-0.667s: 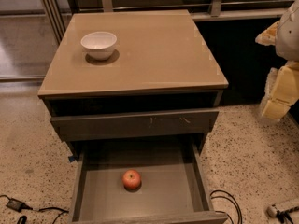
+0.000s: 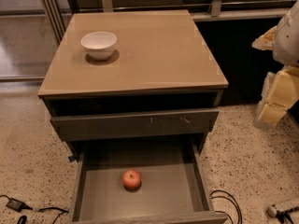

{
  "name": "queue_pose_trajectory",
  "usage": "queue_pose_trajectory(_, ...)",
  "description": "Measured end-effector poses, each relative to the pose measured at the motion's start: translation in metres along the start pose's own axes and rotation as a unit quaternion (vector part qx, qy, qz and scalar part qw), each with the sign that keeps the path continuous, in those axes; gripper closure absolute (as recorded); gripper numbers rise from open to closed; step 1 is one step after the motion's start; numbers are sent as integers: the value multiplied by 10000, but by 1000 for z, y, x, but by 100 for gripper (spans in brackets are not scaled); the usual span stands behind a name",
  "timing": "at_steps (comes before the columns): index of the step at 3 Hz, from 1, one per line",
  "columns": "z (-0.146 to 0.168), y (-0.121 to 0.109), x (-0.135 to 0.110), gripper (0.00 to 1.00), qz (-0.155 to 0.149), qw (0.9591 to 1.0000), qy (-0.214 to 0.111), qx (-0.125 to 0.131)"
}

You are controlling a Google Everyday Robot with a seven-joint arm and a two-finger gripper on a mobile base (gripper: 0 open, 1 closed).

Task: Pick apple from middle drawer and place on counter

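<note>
We are seeing the apple (image 2: 131,179) lying in the middle drawer (image 2: 168,192), the claw (image 2: 280,97) hanging off the desk's (image 2: 154,55) right edge, its jaws open.

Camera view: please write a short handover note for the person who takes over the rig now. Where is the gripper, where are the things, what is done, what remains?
The gripper hangs at the right edge of the view, beside the cabinet, far from the apple.
The small round red apple lies near the centre of the open grey-brown wooden middle drawer.
The glossy tan counter has a white bowl at its back left.
Done: drawer open.
Left: reach in, grasp the apple, lift it, set it on the counter.
</note>
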State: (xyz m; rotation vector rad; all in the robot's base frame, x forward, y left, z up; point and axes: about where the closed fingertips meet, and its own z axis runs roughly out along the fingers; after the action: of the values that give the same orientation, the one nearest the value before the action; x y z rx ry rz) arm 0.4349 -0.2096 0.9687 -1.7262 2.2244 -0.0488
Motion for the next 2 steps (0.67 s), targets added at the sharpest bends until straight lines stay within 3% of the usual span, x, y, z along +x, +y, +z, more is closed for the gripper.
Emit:
queue_pose_trajectory(1,28,19,-7,0,138,9984,-471,-293)
queue_pose_trajectory(2,51,35,-9,0,187,9940,-1018,-343)
